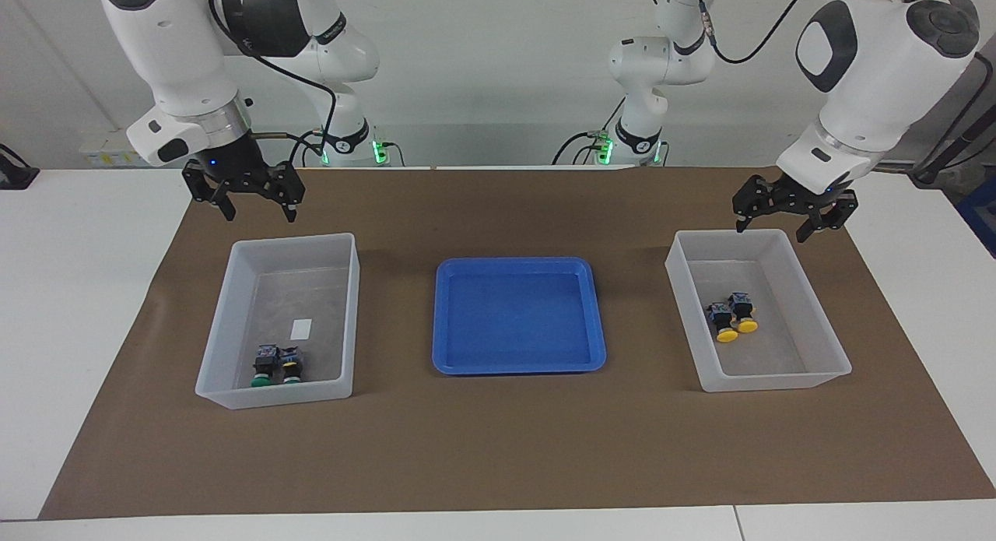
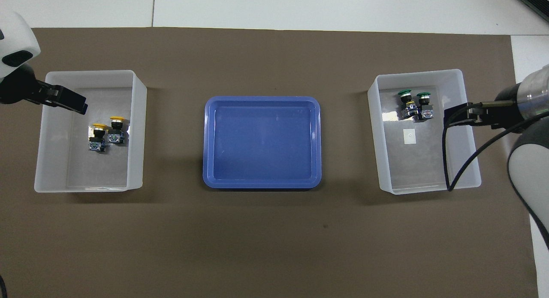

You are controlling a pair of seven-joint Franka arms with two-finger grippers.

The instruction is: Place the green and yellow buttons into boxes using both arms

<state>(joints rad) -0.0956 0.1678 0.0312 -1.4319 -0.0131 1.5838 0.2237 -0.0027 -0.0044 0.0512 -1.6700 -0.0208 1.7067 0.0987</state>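
Observation:
Two green buttons lie side by side in the box at the right arm's end, at its end farther from the robots. Two yellow buttons lie together in the other box at the left arm's end. My right gripper hangs open and empty above the green buttons' box. My left gripper hangs open and empty over the yellow buttons' box.
A shallow blue tray with nothing in it sits between the two boxes on a brown mat. A small white label lies on the floor of the green buttons' box.

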